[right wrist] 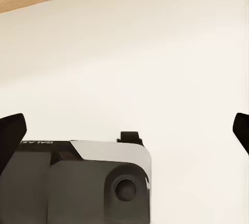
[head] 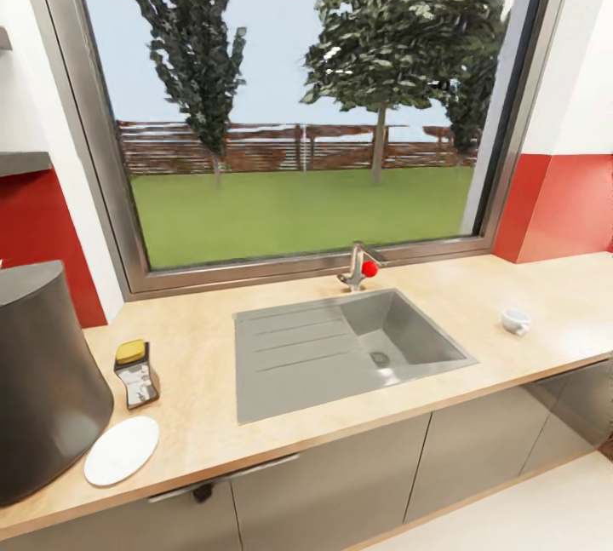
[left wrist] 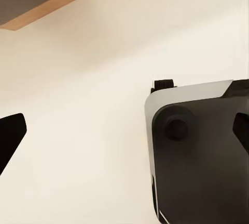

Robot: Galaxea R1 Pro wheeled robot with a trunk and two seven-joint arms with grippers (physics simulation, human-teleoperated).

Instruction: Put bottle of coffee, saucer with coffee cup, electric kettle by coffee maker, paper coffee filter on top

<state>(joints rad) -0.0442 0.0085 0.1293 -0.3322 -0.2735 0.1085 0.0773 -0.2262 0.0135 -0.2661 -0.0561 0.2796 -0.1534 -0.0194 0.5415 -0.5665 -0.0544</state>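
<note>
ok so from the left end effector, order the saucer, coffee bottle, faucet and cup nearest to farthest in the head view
Judged with the left end effector hanging low by the robot's base, on its left:
1. saucer, front left
2. coffee bottle, just behind the saucer
3. faucet, middle, behind the sink
4. coffee cup, far right

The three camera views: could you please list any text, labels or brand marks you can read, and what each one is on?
"GALAXEA", mirrored, on the dark robot base in the right wrist view.
Label on the bottle of coffee: too small and blurred to read.
Nothing else legible.
</note>
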